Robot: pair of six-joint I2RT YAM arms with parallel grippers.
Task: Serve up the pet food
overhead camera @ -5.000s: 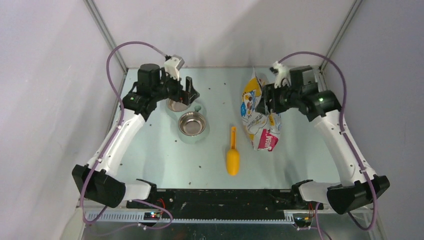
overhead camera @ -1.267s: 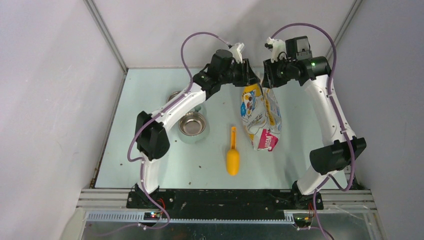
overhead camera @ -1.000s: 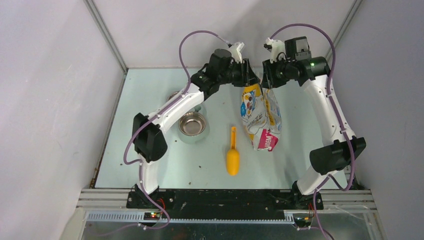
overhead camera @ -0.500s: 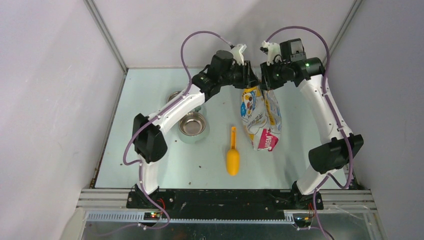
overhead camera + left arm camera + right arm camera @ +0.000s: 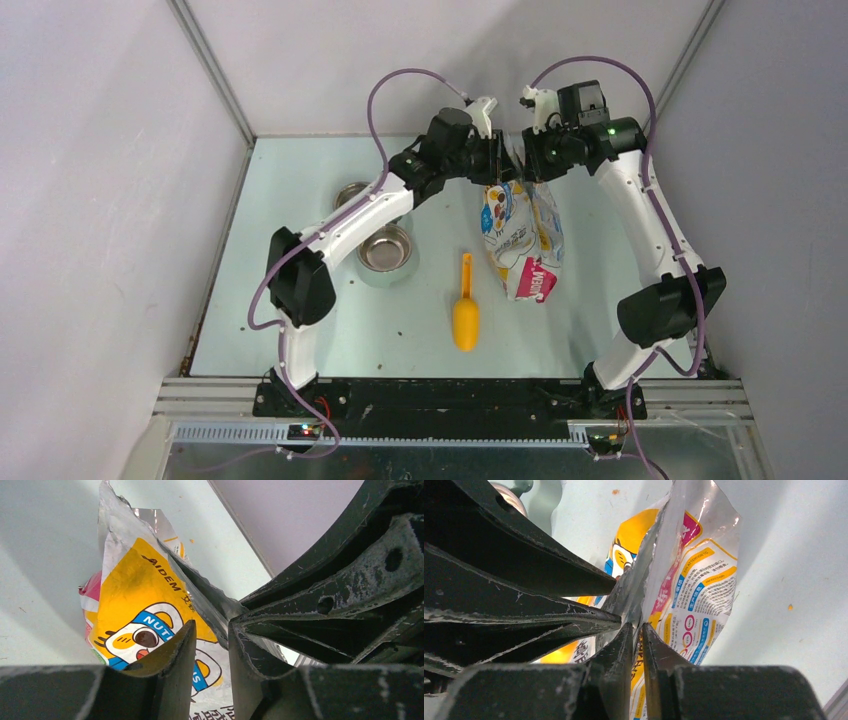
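Item: foil bag (image 5: 520, 235), lying far right of centre on the surface. Right fingers (image 5: 616, 655) are pinching its top lip. Left fingers (image 5: 170, 665) are standing slightly apart astride the lip alongside. Pet food is unseen, presumably inside. Handling: secure both pinches, then part the mouth gently.

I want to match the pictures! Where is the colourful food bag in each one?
Top view: the bag lies right of centre, beside the orange scoop.
Left wrist view: bag in the middle, yellow side showing.
Right wrist view: bag from centre to upper right.
Shared landmark: the pale green table.
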